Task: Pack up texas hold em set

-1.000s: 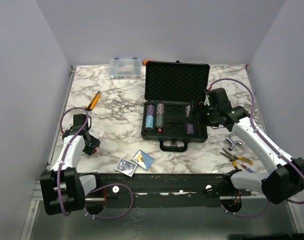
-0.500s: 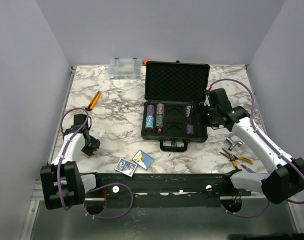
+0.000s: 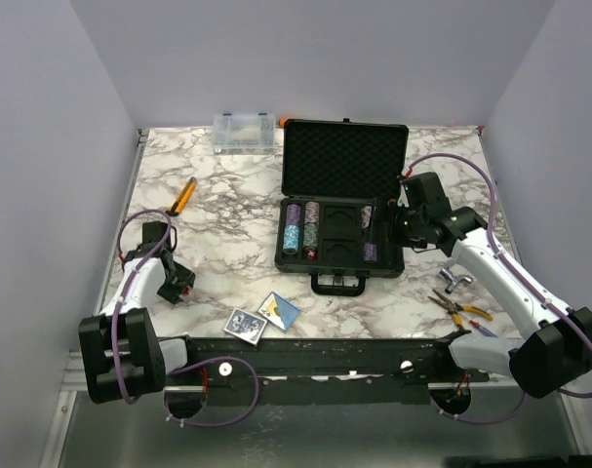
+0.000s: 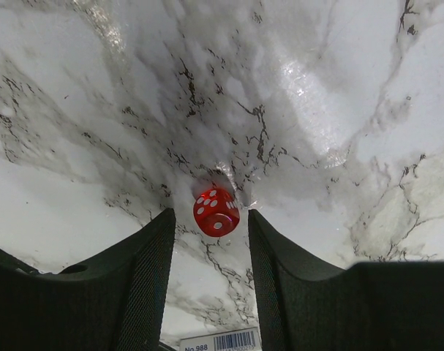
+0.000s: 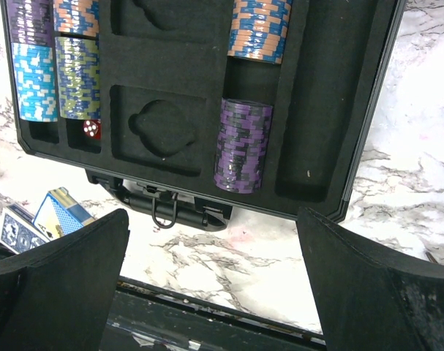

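Observation:
The black case lies open mid-table, lid propped up, with chip stacks in its left slots. A purple stack and an orange stack fill a right slot. One red die rests in the tray. Two blue-white card decks lie on the marble in front of the case. My left gripper is open low over the table at the left, and a loose red die lies between its fingertips with gaps either side. My right gripper hangs wide open, holding nothing, over the case's right front.
A clear organizer box stands at the back edge. An orange-handled tool lies far left. Pliers and a small metal piece lie right of the case. The case handle points toward the arms.
The left gripper's jaws have widened a little around the die and the left arm has shifted slightly. The right arm has not moved.

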Available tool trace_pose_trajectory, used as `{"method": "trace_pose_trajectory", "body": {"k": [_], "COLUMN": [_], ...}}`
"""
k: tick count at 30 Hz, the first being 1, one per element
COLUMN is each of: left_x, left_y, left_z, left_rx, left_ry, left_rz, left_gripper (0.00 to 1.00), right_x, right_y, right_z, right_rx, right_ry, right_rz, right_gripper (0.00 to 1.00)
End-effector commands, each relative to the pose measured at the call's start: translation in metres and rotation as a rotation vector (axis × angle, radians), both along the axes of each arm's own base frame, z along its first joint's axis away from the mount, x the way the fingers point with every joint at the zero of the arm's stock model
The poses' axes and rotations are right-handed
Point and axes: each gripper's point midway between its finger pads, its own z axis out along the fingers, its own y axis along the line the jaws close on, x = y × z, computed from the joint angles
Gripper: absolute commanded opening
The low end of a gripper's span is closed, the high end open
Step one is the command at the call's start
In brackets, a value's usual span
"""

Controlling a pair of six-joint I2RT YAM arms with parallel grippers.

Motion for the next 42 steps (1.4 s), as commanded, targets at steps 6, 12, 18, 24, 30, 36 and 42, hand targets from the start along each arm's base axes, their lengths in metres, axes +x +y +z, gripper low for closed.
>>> {"method": "trace_pose_trajectory", "body": {"k": [6, 12, 18, 24, 30, 36, 42], "left_x": [0.016, 0.016, 0.012, 0.008, 0.010, 0.013, 0.014], "left_y": [0.007, 0.008, 0.006, 0.008, 0.005, -0.002, -0.011], "left_z": [0.010, 0.008, 0.004, 0.000, 0.003, 0.013, 0.025], "left_rx": [0.009, 0.007, -0.002, 0.010, 0.002, -0.023, -0.041], "left_ry": [-0.046, -0.034, -0.022, -0.009, -0.033, -0.089, -0.164], "left_rz": [0.020, 0.016, 0.005, -0.005, -0.031, -0.074, -0.113], "left_gripper": [0.40, 0.39, 0.36, 0.19, 0.00, 0.00, 0.00], "right_x": [0.002, 0.002, 0.003, 0.002, 0.003, 0.006, 0.004], "right_y": [-0.001, -0.001, -0.001, 0.001, 0.001, 0.003, 0.005], "right_z": [0.009, 0.009, 0.009, 0.010, 0.011, 0.017, 0.021], "right_rx": [-0.012, -0.013, -0.014, -0.007, -0.006, 0.005, 0.029], "right_ry": [-0.015, -0.014, -0.013, -0.011, -0.013, -0.027, -0.027], "right_rz": [0.002, 0.004, 0.005, 0.009, 0.010, 0.004, -0.002], "right_gripper": [1.00, 1.00, 1.00, 1.00, 1.00, 1.00, 1.00]}}
